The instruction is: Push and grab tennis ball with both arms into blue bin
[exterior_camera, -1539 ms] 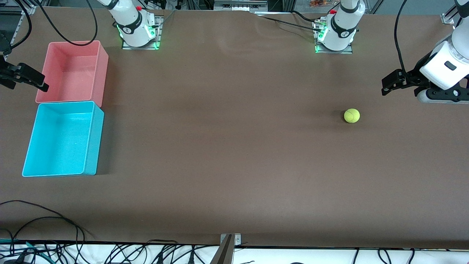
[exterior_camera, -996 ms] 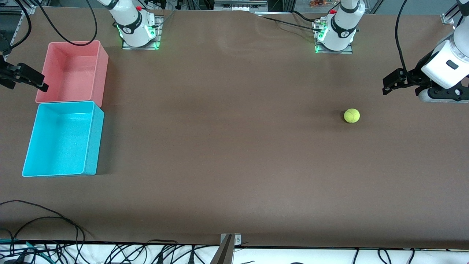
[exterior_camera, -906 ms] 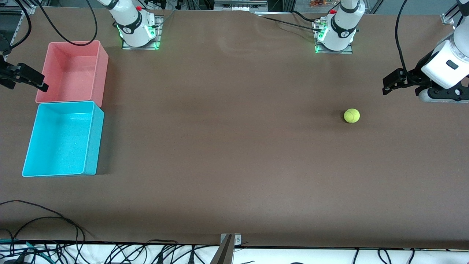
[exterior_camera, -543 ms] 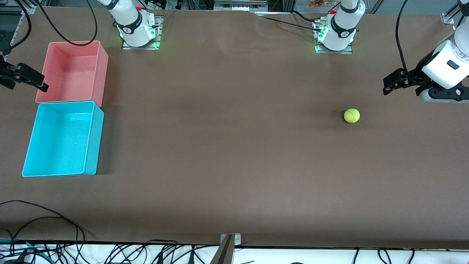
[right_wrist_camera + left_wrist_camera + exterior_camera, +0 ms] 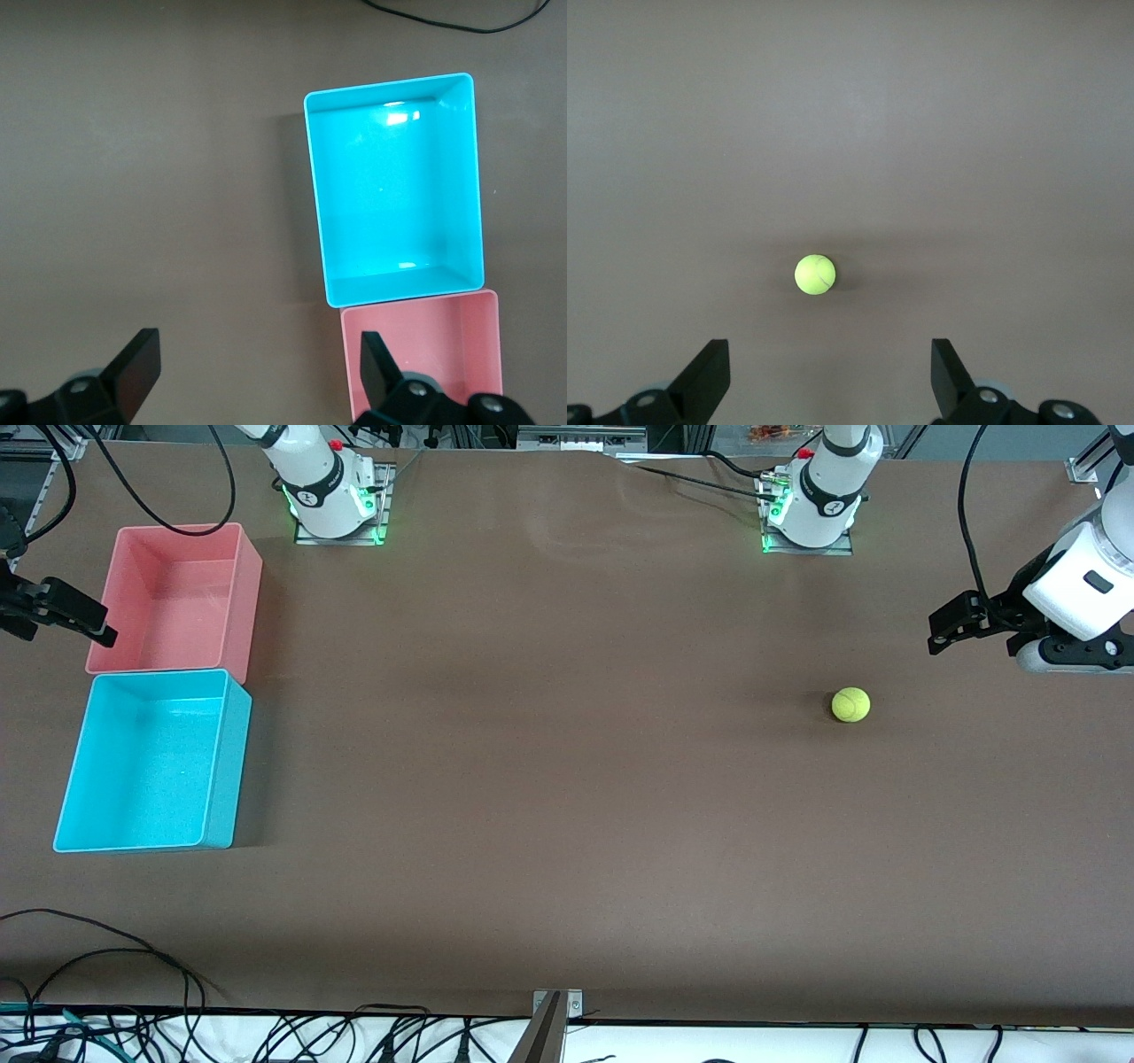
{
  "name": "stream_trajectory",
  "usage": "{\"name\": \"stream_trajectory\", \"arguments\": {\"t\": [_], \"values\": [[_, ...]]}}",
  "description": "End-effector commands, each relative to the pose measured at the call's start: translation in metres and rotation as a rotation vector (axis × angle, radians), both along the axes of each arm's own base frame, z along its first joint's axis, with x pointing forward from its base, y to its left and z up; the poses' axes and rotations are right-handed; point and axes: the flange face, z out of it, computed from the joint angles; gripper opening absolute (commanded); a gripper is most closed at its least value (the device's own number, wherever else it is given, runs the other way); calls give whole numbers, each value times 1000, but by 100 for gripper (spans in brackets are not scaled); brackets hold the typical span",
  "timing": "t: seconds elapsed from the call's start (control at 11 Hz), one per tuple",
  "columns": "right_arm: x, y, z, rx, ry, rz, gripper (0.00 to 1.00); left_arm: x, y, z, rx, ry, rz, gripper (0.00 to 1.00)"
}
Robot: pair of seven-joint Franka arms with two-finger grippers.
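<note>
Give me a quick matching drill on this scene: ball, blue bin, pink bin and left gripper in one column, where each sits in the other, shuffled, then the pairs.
Things:
1. ball
2. blue bin
3. pink bin
4. left gripper

Places:
A. at the right arm's end, touching the other bin, farther from the front camera
B. in the air, open, over bare table near the ball
C. alone on the table toward the left arm's end
D. at the right arm's end, touching the other bin, nearer to the front camera

Pairs: 1-C, 2-D, 3-A, 4-B
</note>
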Motion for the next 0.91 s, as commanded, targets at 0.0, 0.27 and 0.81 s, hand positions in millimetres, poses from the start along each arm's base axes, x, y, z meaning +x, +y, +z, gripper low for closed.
{"name": "stream_trajectory", "arguments": {"t": [0.0,0.27,0.81], "values": [[0,-1,7,17,-13,0,100,-3,-4,5,-9,15,-16,100],[0,0,6,17,-9,-10,100,-3,-2,3,-9,26,-19,100],[0,0,7,18,-12,-12,100,-2,-3,0,-9,32,-21,100]]}}
